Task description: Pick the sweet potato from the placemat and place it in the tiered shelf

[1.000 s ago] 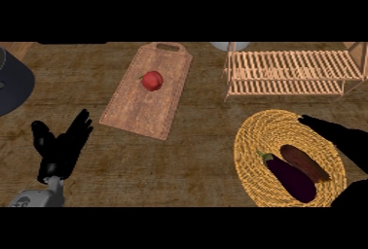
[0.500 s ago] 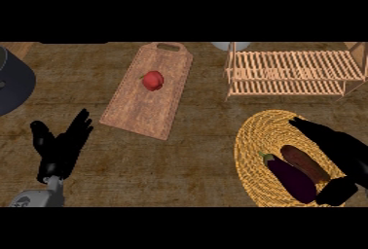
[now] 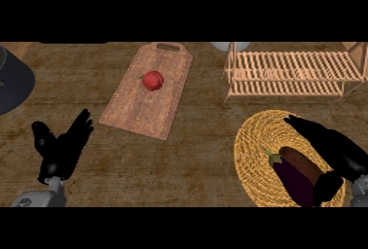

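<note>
A: Against the placemat (image 3: 262,160), our right hand (image 3: 336,153) has come in over its right side; fingers curling beside the sweet potato (image 3: 300,164), not yet closed round it.

B: Grasp imminent, we judge. Left hand (image 3: 63,148) rests open, far left. Tiered shelf (image 3: 291,73) beyond, unfilled.

dim even light, soft faint shadows, no glare, sharp thruout, black hands lack detail

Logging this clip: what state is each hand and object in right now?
Left hand: open, resting at lower left.
Right hand: open, over the placemat.
Sweet potato: lying on placemat.
Eggplant: beside it.
Tiered shelf: holds nothing visible.
Red pepper: on cutting board.
</note>
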